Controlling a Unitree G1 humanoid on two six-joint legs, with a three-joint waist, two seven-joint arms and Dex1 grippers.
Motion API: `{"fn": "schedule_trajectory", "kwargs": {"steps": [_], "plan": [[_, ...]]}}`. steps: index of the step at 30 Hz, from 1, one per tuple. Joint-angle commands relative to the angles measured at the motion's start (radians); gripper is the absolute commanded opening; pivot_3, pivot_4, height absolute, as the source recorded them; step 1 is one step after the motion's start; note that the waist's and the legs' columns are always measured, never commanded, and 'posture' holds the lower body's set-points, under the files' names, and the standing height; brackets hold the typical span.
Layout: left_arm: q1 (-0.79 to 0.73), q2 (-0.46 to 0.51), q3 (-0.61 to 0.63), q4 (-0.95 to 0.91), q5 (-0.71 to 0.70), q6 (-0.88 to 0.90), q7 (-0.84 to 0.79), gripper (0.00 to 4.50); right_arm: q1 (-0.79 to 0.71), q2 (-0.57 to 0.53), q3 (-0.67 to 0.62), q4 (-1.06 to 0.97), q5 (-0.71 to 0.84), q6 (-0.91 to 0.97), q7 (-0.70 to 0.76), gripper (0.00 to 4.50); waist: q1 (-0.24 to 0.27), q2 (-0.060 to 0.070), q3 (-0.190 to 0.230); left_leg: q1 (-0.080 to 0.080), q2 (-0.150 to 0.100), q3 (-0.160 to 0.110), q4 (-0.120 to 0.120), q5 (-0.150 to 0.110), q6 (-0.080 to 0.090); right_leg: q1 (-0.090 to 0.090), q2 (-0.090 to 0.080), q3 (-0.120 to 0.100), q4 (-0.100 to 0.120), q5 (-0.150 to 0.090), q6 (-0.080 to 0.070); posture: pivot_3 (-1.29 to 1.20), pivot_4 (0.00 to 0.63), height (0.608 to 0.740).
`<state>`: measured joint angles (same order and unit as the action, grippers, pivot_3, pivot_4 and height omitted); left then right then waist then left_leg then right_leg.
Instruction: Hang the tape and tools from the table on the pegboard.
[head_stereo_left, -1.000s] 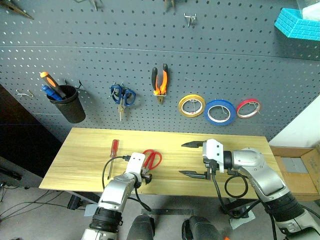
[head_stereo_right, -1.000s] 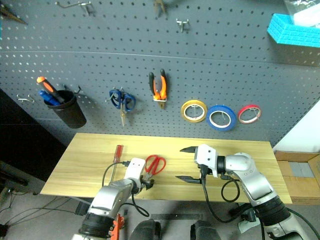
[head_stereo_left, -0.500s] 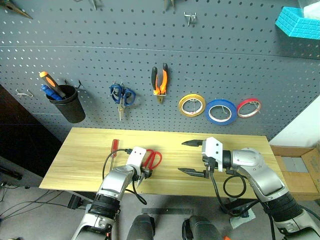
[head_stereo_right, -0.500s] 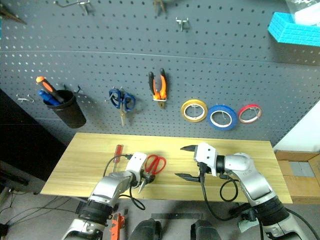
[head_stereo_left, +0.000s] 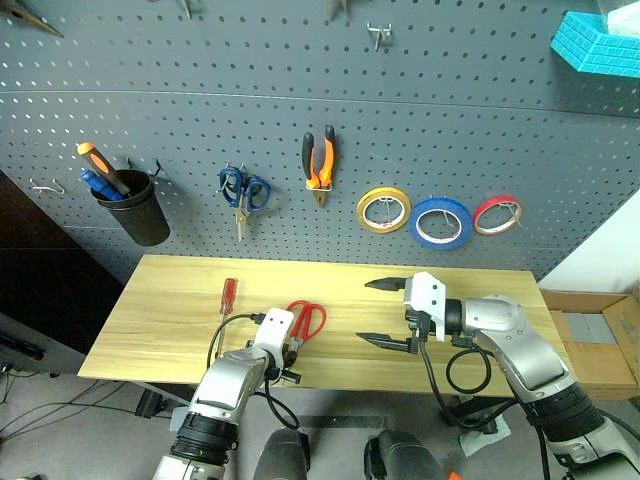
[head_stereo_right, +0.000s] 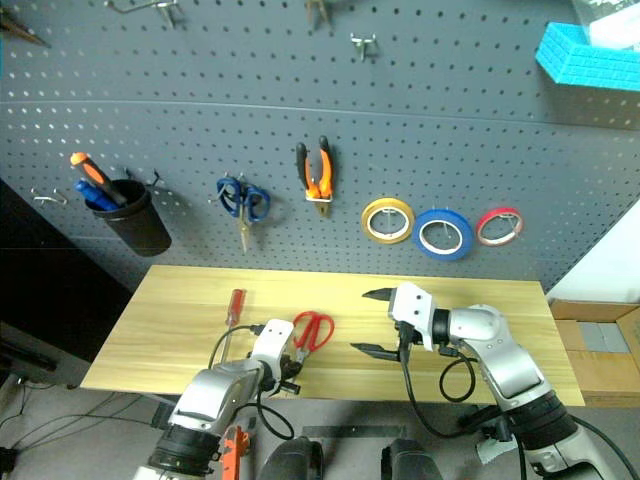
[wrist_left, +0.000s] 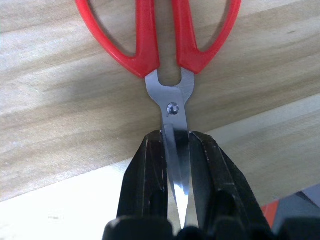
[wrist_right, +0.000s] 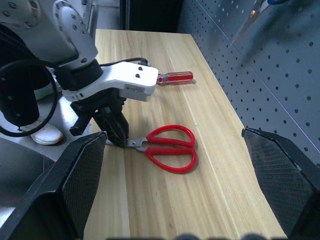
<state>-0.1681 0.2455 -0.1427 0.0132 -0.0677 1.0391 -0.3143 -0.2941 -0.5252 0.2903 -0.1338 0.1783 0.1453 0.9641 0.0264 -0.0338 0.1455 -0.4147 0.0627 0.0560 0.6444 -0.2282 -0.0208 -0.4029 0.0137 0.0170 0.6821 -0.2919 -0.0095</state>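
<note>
The left gripper (wrist_left: 179, 150) is clamped on the steel blades of the red scissors (wrist_left: 165, 45), one black finger (wrist_left: 150, 170) on each side just below the pivot screw. The scissors lie flat on the table (head_stereo_left: 170, 300) near its front edge, with the handles pointing away from the gripper toward the pegboard (head_stereo_left: 200, 110) (the blade tips are visible between the fingers).

The right gripper (head_stereo_left: 385, 313) hangs above the table to the right of the scissors, well apart from them, its jaws spread wide and holding nothing.

The red screwdriver (head_stereo_left: 228, 296) lies on the table to the left of the scissors, near but not touching.

On the pegboard hang the pliers (head_stereo_left: 319, 165) and, to their right, the blue tape (head_stereo_left: 440, 222), between a yellow roll (head_stereo_left: 383, 210) and a red roll (head_stereo_left: 497, 215). Blue scissors (head_stereo_left: 244, 194) hang left of the pliers, and farther left a black cup (head_stereo_left: 138, 208) holds two screwdrivers.
</note>
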Motion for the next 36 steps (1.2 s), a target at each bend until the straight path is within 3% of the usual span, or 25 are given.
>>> {"fn": "schedule_trajectory", "kwargs": {"steps": [1, 8, 17, 25, 36], "plan": [[0.02, -0.005, 0.011, -0.001, -0.005, 0.005, 0.014, 0.35, -0.015, 0.003, -0.03, -0.012, 0.013, -0.01, 0.0, 4.5, 0.0, 0.0, 0.0, 0.0, 0.0, 0.0, 0.0, 0.0, 0.0, 0.0, 0.0, 0.0, 0.0, 0.0, 0.0, 0.12, 0.174, 0.74], [0.023, -0.029, 0.038, -0.011, -0.009, -0.049, 0.041, 0.35, -0.026, 0.004, -0.031, 0.004, 0.011, -0.018, 0.003, 4.5, 0.0, 0.0, 0.0, 0.0, 0.0, 0.0, 0.0, 0.0, 0.0, 0.0, 0.0, 0.0, 0.0, 0.0, 0.0, 0.12, 0.16, 0.74], [0.124, -0.092, 0.137, -0.144, -0.033, -0.271, 0.104, 0.35, -0.034, -0.004, -0.04, 0.007, 0.017, -0.038, 0.015, 4.5, 0.0, -0.001, 0.0, -0.001, 0.0, 0.0, 0.0, 0.0, 0.0, -0.001, 0.0, 0.0, 0.0, 0.001, -0.002, 0.12, 0.139, 0.74], [0.232, -0.1, 0.103, -0.234, 0.004, -0.44, 0.136, 0.35, -0.035, 0.0, -0.055, 0.004, 0.026, -0.045, 0.031, 4.5, 0.0, -0.001, 0.0, -0.001, 0.0, 0.0, 0.0, 0.0, 0.0, -0.001, -0.001, 0.0, -0.001, 0.002, -0.003, 0.12, 0.117, 0.74], [0.249, -0.077, 0.076, -0.298, 0.051, -0.581, 0.153, 0.35, -0.051, 0.014, -0.069, -0.002, 0.029, -0.05, 0.029, 4.5, 0.0, -0.002, -0.002, -0.001, 0.0, 0.0, 0.0, 0.0, 0.0, -0.001, 0.0, 0.0, 0.0, 0.002, -0.003, 0.12, 0.092, 0.74]]}}
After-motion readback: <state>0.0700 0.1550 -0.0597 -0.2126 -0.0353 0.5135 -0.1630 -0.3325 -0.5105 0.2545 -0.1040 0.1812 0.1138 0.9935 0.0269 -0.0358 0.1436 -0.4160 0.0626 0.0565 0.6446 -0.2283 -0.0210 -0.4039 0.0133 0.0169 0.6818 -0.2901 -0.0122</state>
